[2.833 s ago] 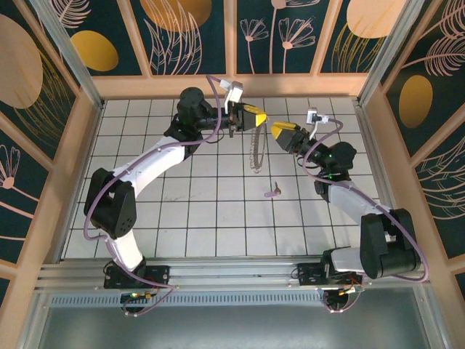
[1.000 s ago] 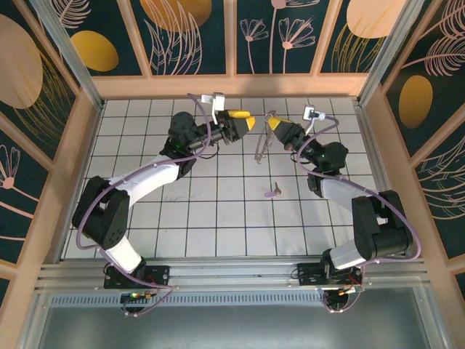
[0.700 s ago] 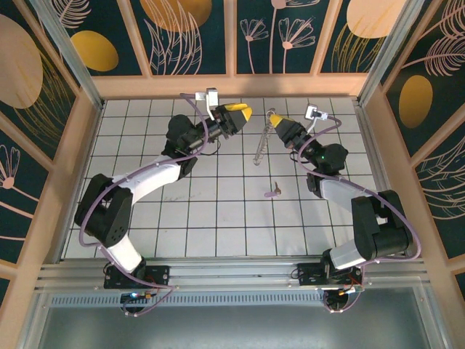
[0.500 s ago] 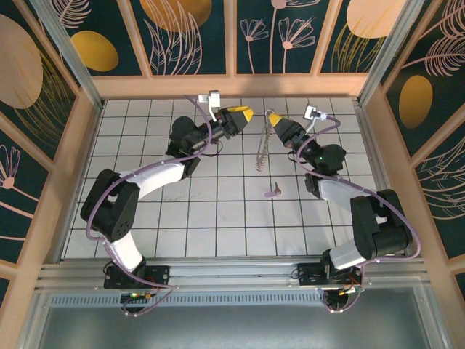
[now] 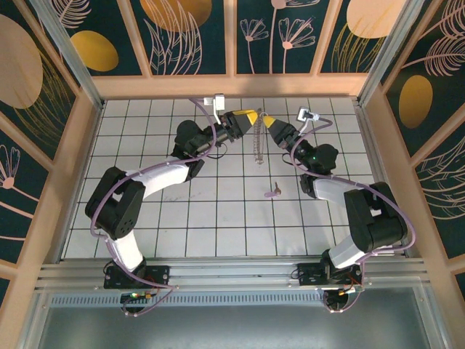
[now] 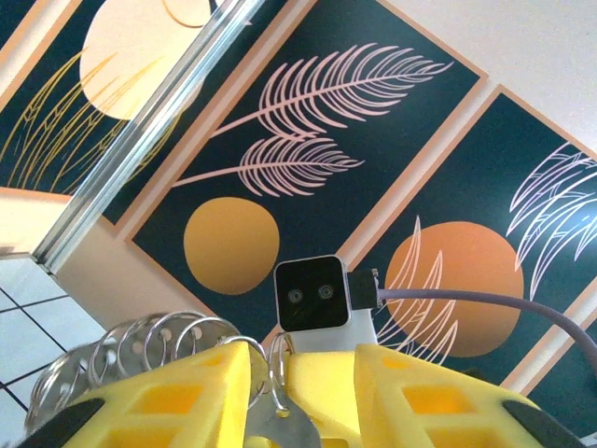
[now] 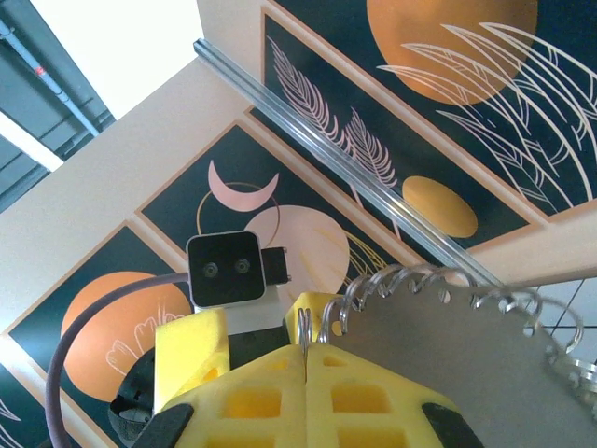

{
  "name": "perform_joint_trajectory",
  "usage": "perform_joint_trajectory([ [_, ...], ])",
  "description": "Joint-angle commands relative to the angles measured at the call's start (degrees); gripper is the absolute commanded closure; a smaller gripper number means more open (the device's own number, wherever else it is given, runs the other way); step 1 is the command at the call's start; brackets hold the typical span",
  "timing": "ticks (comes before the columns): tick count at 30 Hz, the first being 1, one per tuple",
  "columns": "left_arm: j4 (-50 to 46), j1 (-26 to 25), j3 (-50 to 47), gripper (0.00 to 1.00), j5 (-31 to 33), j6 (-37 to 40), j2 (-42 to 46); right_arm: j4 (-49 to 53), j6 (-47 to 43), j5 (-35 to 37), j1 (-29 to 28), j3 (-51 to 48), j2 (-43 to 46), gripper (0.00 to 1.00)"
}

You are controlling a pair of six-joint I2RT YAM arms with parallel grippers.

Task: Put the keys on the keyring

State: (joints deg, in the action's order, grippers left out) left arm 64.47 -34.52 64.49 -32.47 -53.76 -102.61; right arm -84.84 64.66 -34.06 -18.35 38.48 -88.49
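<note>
The two arms reach to the far end of the white tiled floor (image 5: 218,211), and their yellow tips almost meet there. Between the tips hangs the pale beige-grey keyring (image 5: 256,145), made of curly, spring-like wire. It drops from the tips in a thin line toward the tiles. The right gripper (image 5: 266,121) has it by the top end. In the right wrist view the right gripper (image 7: 304,350) has its two yellow fingers pressed flat together, and one loop of wire is pinched right at the tip. The rest of the keyring (image 7: 448,345) spreads out to the side there as a flat grey strip with little round loops all along its edge. The left gripper (image 5: 248,116) is just beside the top of the keyring, on the other side from the right one. In the left wrist view the left gripper (image 6: 269,373) has its jaws only a narrow slot apart, and a bit of wire and a flat grey piece sit in that slot (I cannot tell if the fingers are squeezing them or are just around them). More shiny loops of the keyring (image 6: 140,350) curl away over one yellow finger. Behind them the small white camera box (image 6: 312,294) on the other arm looks back. The tiny mauve-pink key (image 5: 272,192) with a round head lies flat on the tiles by itself. It is apart from the low end of the keyring, closer to the arm bases and a little to the right arm's side, away from both grippers
</note>
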Motion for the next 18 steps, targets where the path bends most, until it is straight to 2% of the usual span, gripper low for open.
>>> perform_joint_trajectory([
  [1,3.21,-0.28,1.51,0.66,-0.38,-0.84,-1.09,-5.66,0.47,0.75,-0.68,1.69,-0.52,1.0],
  [18,2.96,-0.88,2.3,0.71,-0.95,-0.98,-2.15,-5.99,0.64,0.35,-1.68,2.65,-1.51,1.0],
])
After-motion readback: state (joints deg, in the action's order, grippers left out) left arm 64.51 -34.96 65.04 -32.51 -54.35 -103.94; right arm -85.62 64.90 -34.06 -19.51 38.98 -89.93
